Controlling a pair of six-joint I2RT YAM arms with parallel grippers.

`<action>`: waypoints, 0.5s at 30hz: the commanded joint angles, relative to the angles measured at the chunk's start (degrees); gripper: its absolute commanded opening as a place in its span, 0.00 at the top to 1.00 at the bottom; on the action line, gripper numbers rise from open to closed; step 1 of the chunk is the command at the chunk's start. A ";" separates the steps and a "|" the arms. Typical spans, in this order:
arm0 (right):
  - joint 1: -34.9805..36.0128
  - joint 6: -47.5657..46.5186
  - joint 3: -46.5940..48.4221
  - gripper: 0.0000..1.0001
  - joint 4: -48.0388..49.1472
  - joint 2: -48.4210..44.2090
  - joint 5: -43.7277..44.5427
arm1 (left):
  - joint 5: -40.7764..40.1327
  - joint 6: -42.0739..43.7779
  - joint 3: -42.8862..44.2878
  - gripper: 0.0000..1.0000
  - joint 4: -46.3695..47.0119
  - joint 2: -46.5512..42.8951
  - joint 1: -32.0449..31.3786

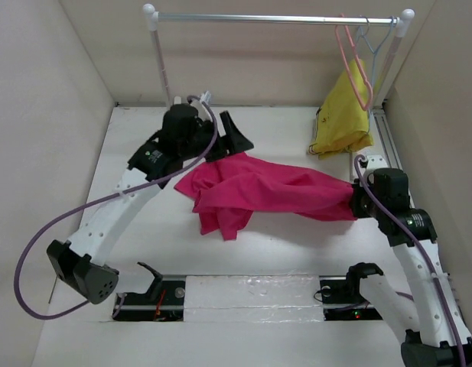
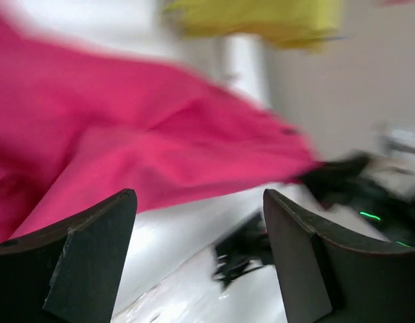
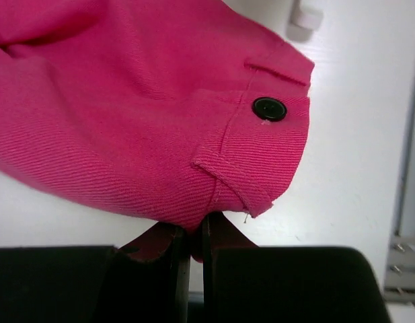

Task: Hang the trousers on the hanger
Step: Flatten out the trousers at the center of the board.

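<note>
The white table (image 1: 297,252) has walls around it and a rail (image 1: 281,18) at the back. The trousers (image 1: 258,191) lie across the middle of the table. They are well apart from the hanger (image 1: 349,69), which hangs on the rail by a yellow cloth (image 1: 343,115). The right gripper (image 3: 192,235) pinches the waist edge, just under the button (image 3: 269,108). The left gripper (image 2: 200,222) is wide and holds nothing; the cloth is well below it. I think it should take a good bite of cloth at its end. Then both can lift together so nothing sags.
</note>
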 commanded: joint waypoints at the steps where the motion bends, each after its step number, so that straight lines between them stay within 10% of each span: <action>1: -1.66 -3.25 7.19 1.00 -4.58 -3.00 5.54 | -14.65 2.76 -9.29 0.28 -6.48 -5.66 0.50; 3: -1.66 -4.13 9.92 1.00 -6.08 -3.18 10.12 | -24.35 -0.30 -18.34 0.31 -7.80 -9.99 2.94; 15: -2.19 -5.54 8.44 1.00 -6.43 0.69 10.58 | -11.62 -27.19 -59.83 0.16 15.81 -28.55 5.86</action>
